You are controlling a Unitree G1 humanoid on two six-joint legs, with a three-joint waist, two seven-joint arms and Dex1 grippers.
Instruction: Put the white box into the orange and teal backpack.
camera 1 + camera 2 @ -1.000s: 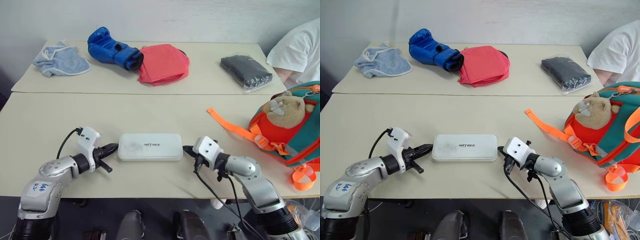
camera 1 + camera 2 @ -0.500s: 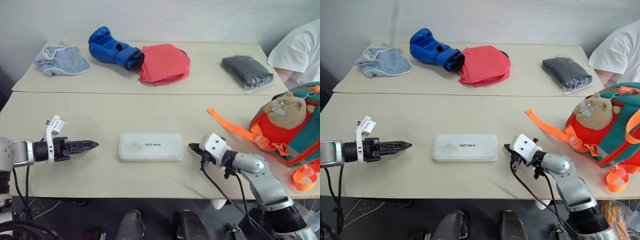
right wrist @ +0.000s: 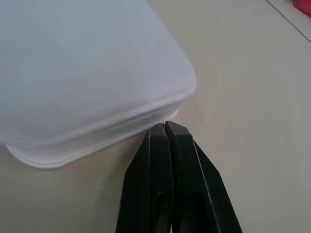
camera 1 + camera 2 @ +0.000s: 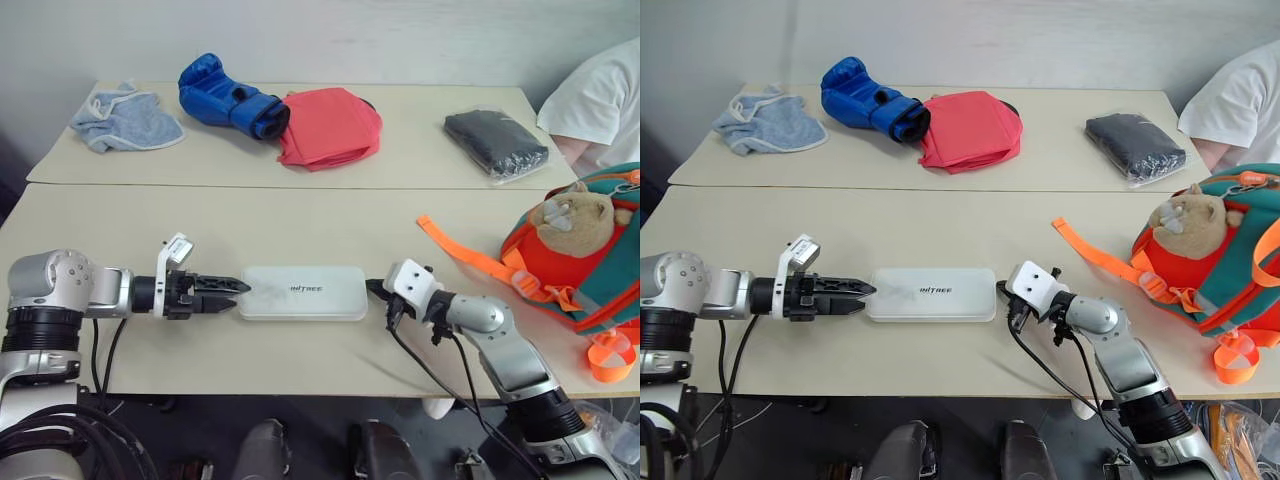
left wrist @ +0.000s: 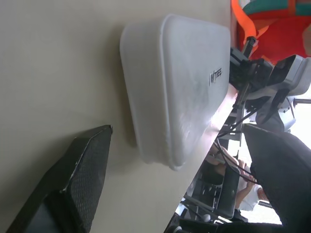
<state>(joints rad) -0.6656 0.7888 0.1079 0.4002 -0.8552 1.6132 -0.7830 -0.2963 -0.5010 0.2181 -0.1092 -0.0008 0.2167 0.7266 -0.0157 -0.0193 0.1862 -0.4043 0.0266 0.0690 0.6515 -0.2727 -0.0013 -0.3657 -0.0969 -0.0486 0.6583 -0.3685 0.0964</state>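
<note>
Fingers of the left gripper (image 4: 232, 287), now reopened, are brought back to the white box (image 4: 303, 293) at 9 o'clock; right gripper (image 4: 374, 288) fingers are kept closed at 3 o'clock, so lifting is prepared.

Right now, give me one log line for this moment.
box: flat on table, not lifted | left gripper: open at box's left end | right gripper: shut at its right end | backpack: far right

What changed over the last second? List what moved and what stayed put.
The left end effector swung out away from the white box, then came back to its left end, rolled over and now open with the box end between its fingers. The right end effector stayed shut, tips at the box's right end. The box, the orange and teal backpack and the far table's items stayed put.
</note>
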